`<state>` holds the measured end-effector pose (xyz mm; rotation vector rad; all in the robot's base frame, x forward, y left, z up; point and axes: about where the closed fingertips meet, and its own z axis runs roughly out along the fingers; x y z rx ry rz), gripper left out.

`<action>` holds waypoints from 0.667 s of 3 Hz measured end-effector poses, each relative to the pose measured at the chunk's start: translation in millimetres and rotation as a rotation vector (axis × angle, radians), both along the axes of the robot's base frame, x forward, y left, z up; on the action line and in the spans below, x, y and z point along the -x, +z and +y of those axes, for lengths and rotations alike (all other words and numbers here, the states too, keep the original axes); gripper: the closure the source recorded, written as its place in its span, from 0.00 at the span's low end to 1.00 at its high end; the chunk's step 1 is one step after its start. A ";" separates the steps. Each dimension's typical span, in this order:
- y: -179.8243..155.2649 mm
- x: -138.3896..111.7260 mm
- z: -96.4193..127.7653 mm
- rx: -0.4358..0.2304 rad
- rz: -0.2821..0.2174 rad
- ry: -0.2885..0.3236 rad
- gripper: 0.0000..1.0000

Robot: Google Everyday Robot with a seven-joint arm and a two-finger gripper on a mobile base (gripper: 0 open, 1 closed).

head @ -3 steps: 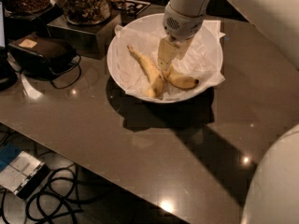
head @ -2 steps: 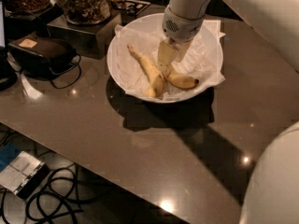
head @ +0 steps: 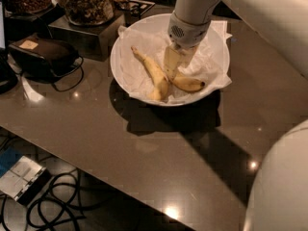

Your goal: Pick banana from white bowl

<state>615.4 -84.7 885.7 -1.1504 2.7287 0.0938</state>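
The white bowl [head: 217,42], wide, shallow and lined with crumpled white paper, stands on the dark table. The banana [head: 188,84], thick and curved with a dark tip at its right end, lies in the bowl's front right part. A slimmer, paler banana [head: 153,73] lies beside it on the left, its thin stem pointing back left. My gripper [head: 173,67] reaches down into the bowl from above and sits right over the left end of the curved banana, hiding that end. The white arm comes in from the upper right.
Glass jars of snacks [head: 86,3] stand on a dark box behind the bowl on the left. A black device with a cable [head: 45,57] lies at the left. The table's front edge runs diagonally, and cables [head: 53,206] and a small box lie on the floor below it.
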 end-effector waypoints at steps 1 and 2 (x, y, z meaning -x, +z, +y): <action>-13.8 -6.3 -9.0 0.024 0.008 -0.015 0.55; -16.7 -6.8 -10.1 0.026 0.011 -0.015 0.55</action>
